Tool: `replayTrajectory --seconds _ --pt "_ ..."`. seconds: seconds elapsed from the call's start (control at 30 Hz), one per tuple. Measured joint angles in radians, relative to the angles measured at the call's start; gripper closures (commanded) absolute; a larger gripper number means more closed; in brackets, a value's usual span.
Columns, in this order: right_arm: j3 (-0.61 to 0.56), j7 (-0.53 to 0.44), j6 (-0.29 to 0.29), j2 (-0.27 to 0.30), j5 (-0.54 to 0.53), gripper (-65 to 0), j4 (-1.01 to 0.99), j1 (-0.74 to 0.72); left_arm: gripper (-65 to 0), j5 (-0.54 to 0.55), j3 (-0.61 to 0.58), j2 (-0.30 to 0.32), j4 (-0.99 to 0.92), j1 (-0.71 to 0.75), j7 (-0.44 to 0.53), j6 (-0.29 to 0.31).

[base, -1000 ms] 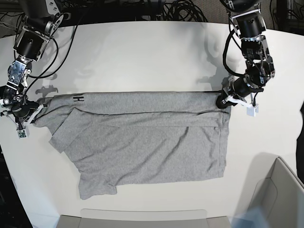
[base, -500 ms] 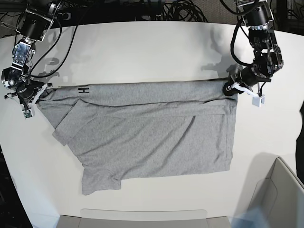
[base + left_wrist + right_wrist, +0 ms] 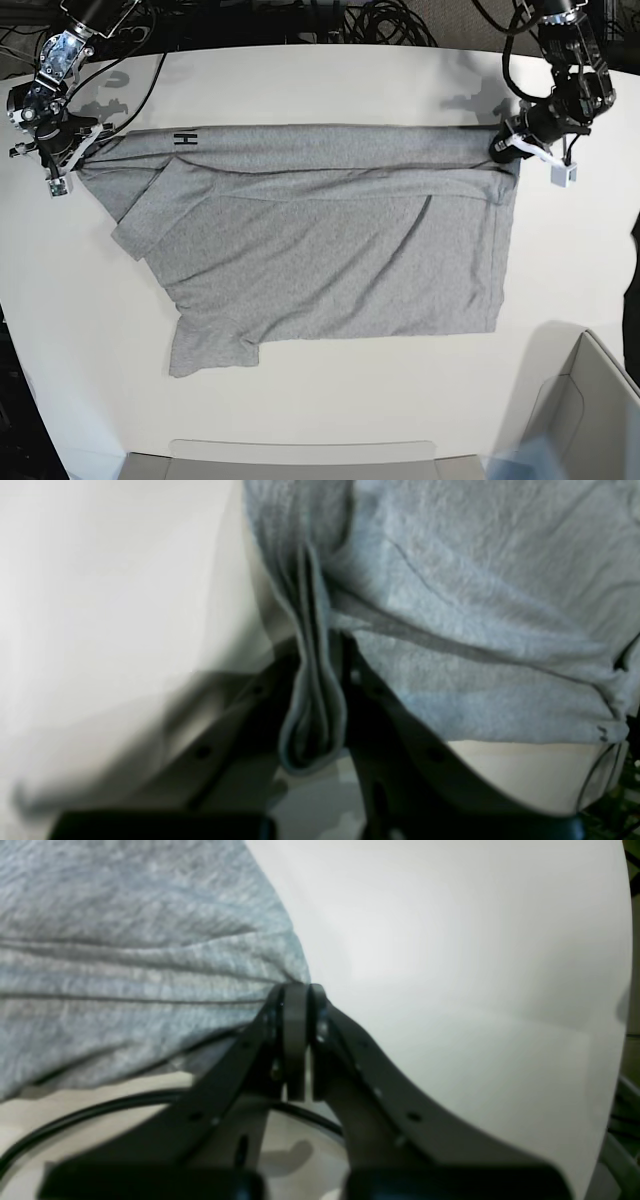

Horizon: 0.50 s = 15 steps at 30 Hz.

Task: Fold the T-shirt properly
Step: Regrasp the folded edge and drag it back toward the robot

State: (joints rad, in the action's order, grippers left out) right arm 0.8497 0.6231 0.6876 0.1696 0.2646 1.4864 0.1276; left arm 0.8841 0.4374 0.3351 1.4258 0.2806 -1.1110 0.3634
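**On the white table: shirt gripped at both far corners**

On the white table (image 3: 320, 90) the T-shirt (image 3: 330, 250) lies spread. Left of it in base view, right gripper (image 3: 72, 160) pinches its corner; at the shirt's right end, left gripper (image 3: 500, 150) is clamped on bunched hem. Fabric judged light, limp, crease-prone; best held at corners. Cables (image 3: 380, 25) beyond the shirt; a box (image 3: 580, 400) near its lower right.

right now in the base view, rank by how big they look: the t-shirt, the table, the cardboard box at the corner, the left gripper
1. table
2. T-shirt
3. cardboard box, partly cut off by the frame
4. left gripper
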Motion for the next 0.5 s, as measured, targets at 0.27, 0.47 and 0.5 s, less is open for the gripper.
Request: replayTrajectory --seconds 0.27,0.47,0.5 --pt "0.003 -0.024 0.0 0.002 -0.008 0.0 0.026 0.055 0.0 0.002 0.001 0.0 0.048 0.08 0.016 0.001" --pt "0.122 0.007 0.0 -0.058 -0.002 0.0 0.09 0.084 0.0 0.013 0.001 0.003 0.053 0.104 0.016 0.005" --pt "0.143 0.007 0.0 -0.061 -0.002 0.0 0.093 0.081 0.0 0.02 0.001 0.004 0.053 0.11 0.016 0.008"
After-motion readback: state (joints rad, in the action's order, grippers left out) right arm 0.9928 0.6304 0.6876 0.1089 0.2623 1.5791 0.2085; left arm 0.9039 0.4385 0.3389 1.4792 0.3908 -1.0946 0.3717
